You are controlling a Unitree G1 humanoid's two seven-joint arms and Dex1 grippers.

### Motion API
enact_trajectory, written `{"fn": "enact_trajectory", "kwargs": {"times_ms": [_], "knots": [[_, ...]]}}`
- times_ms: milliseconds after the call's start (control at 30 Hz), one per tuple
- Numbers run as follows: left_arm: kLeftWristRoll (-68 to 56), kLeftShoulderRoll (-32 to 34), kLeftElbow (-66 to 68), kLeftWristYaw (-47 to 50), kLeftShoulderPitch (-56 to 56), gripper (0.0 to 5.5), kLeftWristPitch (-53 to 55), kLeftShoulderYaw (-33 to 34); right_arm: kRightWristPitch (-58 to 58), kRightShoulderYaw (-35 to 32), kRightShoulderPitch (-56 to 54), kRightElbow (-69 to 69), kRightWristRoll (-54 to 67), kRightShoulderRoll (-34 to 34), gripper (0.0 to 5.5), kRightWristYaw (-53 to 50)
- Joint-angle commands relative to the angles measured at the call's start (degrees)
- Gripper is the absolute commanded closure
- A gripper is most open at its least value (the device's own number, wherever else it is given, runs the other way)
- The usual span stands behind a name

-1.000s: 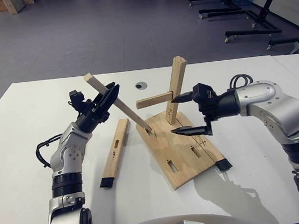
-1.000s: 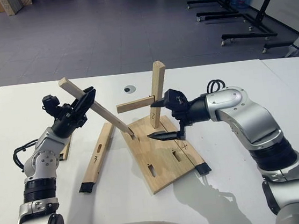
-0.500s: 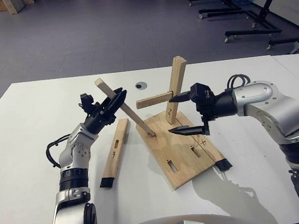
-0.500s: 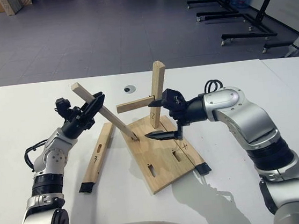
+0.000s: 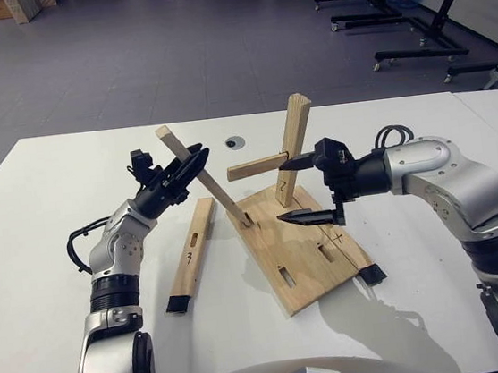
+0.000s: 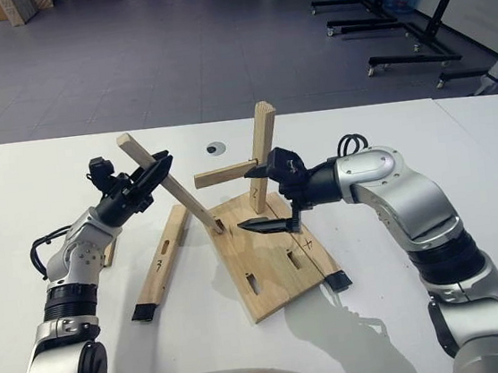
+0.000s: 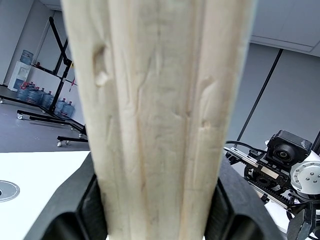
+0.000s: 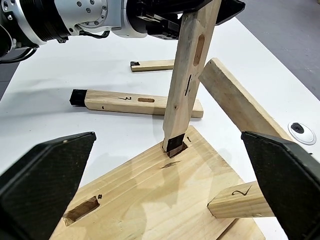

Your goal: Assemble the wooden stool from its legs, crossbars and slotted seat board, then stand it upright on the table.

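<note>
leg tip visible at mouth of seat board slot, left claw gripping it; right claw wide.

Both head eyes overlook the table; wrist cameras sit close.

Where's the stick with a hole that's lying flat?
That leg lies on the table, on its left side in the head views, between the robot's left arm and the seat board, close beside the board's edge.
</note>
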Motion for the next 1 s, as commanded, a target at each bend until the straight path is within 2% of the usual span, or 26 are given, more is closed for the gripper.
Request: {"fn": "enact_trajectory", "kwargs": {"times_ms": [33,500,1000], "knots": [[1.1,-1.0,0.6,0.3,-1.8,3.46,-0.5,-0.5,0.3,0.4,-0.7,-0.5,0.3,0.1,0.14,-0.4],[3.5,-0.4,3.2,-1.0,-2.8,3.46,-1.7,-0.5,0.6,0.7,-0.4,-1.2,1.1,0.4,0.14,-1.3],[3.9,0.2,-1.3,-0.5,-1.5,3.46,-0.5,-0.7,0.5,0.9,-0.2,-1.3,1.2,0.5,0.14,-1.6]]}}
